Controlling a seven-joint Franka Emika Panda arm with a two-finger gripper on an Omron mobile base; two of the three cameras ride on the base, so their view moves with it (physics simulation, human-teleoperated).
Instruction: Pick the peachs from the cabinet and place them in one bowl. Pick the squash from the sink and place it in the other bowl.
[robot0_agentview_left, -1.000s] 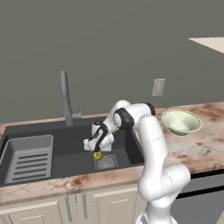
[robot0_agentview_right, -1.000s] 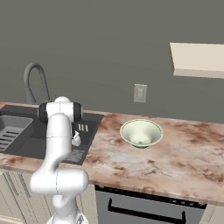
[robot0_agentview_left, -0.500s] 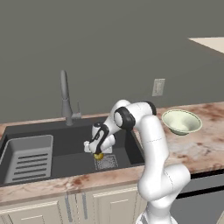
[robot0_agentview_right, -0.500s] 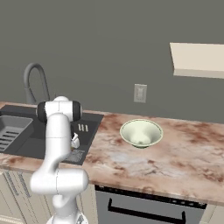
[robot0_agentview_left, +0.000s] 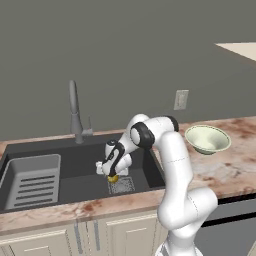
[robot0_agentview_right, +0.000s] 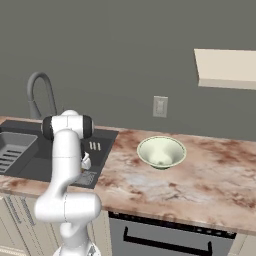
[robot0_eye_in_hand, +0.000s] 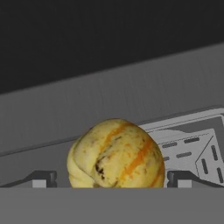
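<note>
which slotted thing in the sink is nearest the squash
The small drain grate, right by the squash; the big rack sits at the far end of the sink.

The squash (robot0_agentview_left: 113, 178) lies in the sink (robot0_agentview_left: 70, 165) by the drain, rack (robot0_agentview_left: 34, 179) to its left, faucet (robot0_agentview_left: 75, 111) behind; a bowl (robot0_agentview_left: 207, 139) sits on the counter (robot0_agentview_right: 200, 175) to the right.

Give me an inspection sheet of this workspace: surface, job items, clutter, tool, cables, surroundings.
Surface: marbled brown countertop with the dark sink set into it.
Job's things: yellow, orange-streaked squash low in the sink over the drain grate; one pale bowl on the counter; beige cabinet slab on the wall; peaches nothing seen.
Clutter: grey slotted rack in the sink's left part.
Tool: tool down in the sink, a finger on each side of the squash; contact cannot be told.
Cables: nothing seen.
Surroundings: faucet, wall outlet, white drawer fronts below.
</note>
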